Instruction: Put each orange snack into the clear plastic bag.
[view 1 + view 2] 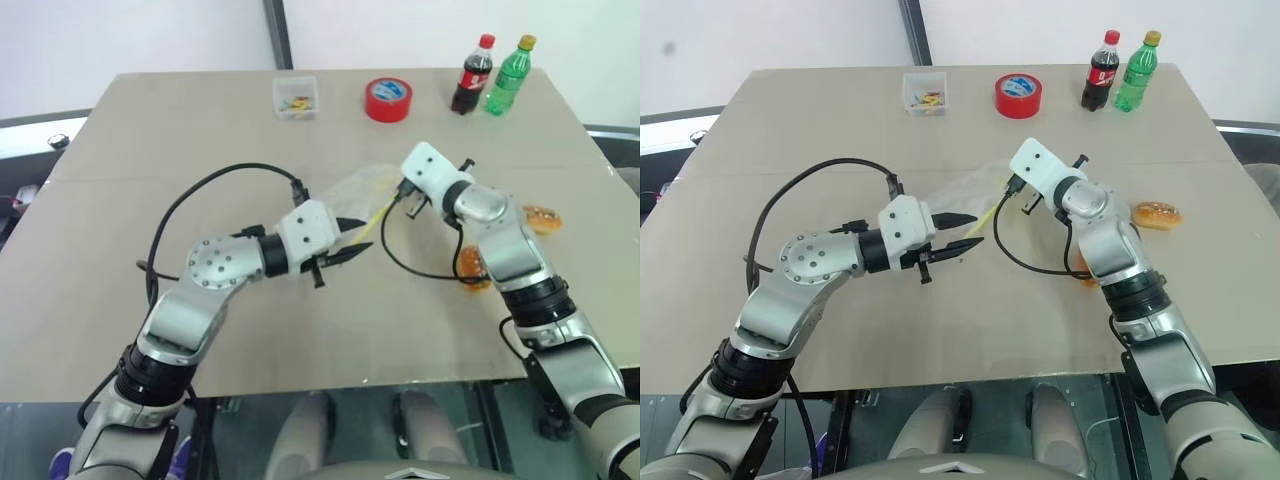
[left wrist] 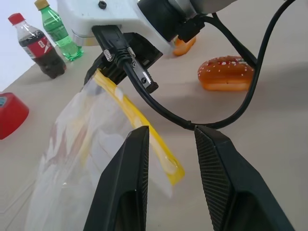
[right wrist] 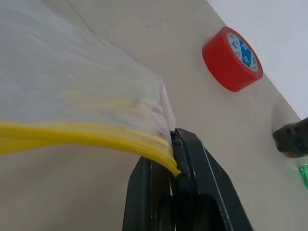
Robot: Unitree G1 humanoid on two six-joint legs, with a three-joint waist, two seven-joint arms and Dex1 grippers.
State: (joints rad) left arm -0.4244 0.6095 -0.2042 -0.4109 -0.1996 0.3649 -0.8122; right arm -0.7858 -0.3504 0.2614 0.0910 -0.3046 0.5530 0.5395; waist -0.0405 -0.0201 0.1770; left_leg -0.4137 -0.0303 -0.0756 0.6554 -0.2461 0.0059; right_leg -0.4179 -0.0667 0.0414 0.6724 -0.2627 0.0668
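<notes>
The right claw (image 3: 175, 159) is clamped on the bag's (image 2: 91, 139) yellow edge; the left claw (image 2: 168, 163) stands apart around it. Two snacks (image 1: 1156, 214) lie right.

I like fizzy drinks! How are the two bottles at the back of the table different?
The cola bottle is dark with a red cap and red label; the green bottle is see-through green with a yellow cap. The cola bottle stands left of the green bottle. Both are upright, side by side, about equally tall.
</notes>
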